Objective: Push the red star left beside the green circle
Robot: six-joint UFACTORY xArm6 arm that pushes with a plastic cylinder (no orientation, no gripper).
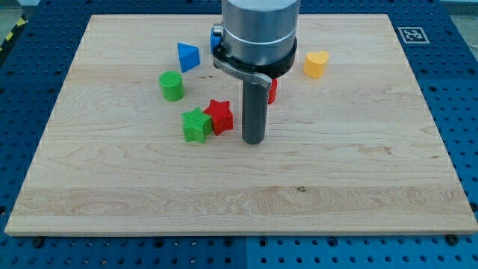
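While the rod is held upright over the middle of the wooden surface [358, 179], my tip [254, 141] is seen resting just to the view's right of the red star [219, 116], a narrow gap being left between them. No hand is fitted to the arm; only the straight dark rod is carried, and nothing is held by it. The red star is found a little toward the top edge from the centre, and it is touched on its left by a green star [196, 125]. The green circle [172, 86], a short cylinder, is placed further toward the top left corner, apart from both stars. A blue block [187, 57] of wedge-like shape is set near the top edge, above the green circle. A yellow heart [316, 64] is seen toward the top right. Another red block [272, 90] is partly hidden behind the rod, so its shape cannot be told. A small blue piece [215, 37] is glimpsed beside the arm's housing.
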